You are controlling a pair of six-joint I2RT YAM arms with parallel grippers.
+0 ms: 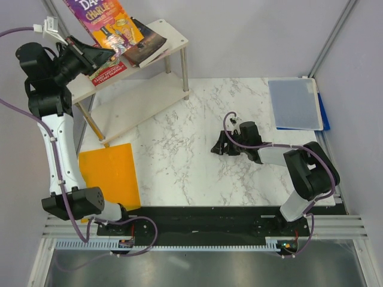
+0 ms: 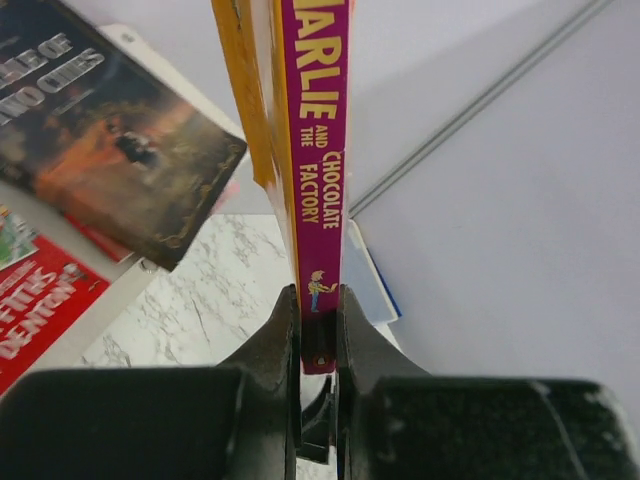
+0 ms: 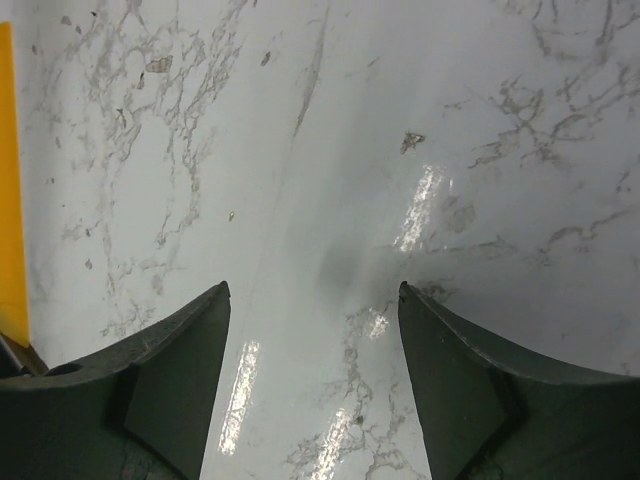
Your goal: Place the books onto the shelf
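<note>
A white marble-patterned desk [image 1: 179,155] is filling the middle of the overhead view. Its grey veins are running across a glossy top that is throwing back streaks of light in the right wrist view. An orange sheet [image 1: 111,176] is lying flat on the desk's near-left part, turned slightly off the desk's edges. A flat blue-grey folder [image 1: 294,104] is resting at the far-right corner, well apart from the sheet, with a strip of darker blue [image 1: 324,113] showing along its right side. A black plate [image 1: 203,218] is running along the near edge, with a ribbed metal rail [image 1: 197,242] just in front of it. Plain grey walls [image 1: 251,36] are standing behind, and a slim metal post [image 1: 332,39] is slanting up at the back right.
</note>
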